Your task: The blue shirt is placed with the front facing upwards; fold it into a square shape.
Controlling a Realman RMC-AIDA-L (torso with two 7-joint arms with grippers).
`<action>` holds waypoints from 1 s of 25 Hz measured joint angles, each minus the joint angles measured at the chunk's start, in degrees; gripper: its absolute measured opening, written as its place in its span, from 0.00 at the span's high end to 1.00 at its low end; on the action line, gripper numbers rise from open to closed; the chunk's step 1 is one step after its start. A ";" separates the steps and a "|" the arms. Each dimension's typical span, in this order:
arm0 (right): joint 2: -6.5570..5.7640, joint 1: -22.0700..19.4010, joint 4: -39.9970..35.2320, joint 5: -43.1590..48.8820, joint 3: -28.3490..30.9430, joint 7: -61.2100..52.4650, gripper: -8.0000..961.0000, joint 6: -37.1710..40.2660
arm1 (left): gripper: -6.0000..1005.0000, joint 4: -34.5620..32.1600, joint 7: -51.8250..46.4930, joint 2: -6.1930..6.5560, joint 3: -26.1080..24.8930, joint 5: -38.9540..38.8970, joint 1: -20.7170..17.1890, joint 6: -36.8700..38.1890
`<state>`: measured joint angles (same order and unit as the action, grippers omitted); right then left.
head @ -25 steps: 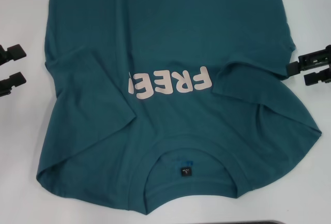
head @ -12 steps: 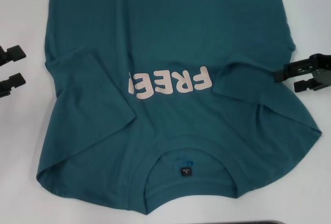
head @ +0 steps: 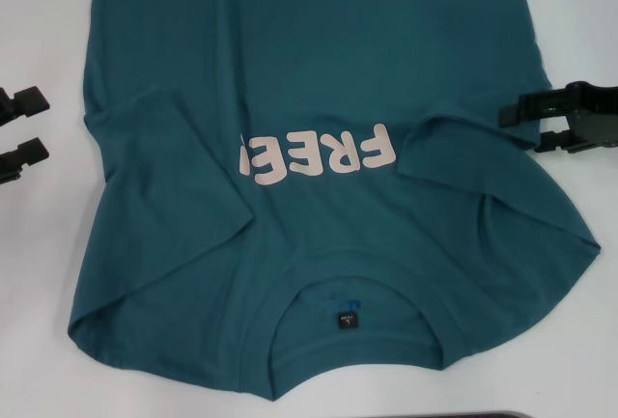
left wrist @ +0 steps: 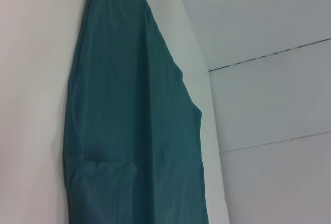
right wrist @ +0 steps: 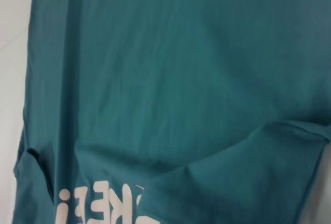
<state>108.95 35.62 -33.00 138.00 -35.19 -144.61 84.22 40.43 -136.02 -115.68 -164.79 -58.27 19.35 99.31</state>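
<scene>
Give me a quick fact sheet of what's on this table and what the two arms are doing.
item: blue shirt lying front up, collar nearest the robot
print: "FREE" in pale letters
sleeves: both creased inward over the body
left gripper: open, off the shirt's left edge
right gripper: open, over the shirt's right edge by the sleeve
surface: white table

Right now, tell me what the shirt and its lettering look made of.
Shirt: apparently a soft matte knit, cotton-like; it drapes in limp folds and creases without shine. Lettering: pale, flat, opaque, crisp-edged, probably a printed or heat-pressed film, not stitched.
</scene>
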 joint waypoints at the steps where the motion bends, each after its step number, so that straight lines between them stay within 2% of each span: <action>1: 0.09 0.06 0.12 -0.04 0.50 0.02 0.07 -0.15 | 0.07 0.00 0.00 0.00 0.00 0.00 0.01 0.00; 8: 0.20 -0.47 0.28 -3.75 2.81 0.45 0.07 -0.36 | 0.07 0.00 0.05 0.01 0.00 0.00 0.04 -0.05; 13: 0.45 -1.59 0.65 -8.83 4.74 2.99 0.16 -1.08 | 0.07 0.00 0.17 0.02 0.00 0.00 0.02 -0.10; 15: 0.62 -1.70 1.46 -10.15 4.88 4.19 0.17 -1.86 | 0.07 0.00 0.21 0.02 0.00 0.00 0.09 -0.15; 21: 0.64 -1.03 3.64 -9.73 3.72 4.83 0.19 -3.41 | 0.07 0.00 0.13 0.02 0.00 0.00 0.13 -0.17; 25: 0.10 -1.22 3.86 -9.66 3.65 2.64 0.20 -2.55 | 0.07 0.00 0.03 0.02 0.00 0.00 0.02 -0.17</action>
<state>109.04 34.40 -29.14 128.35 -31.55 -141.98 81.67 40.43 -135.99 -115.66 -164.79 -58.27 19.36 99.14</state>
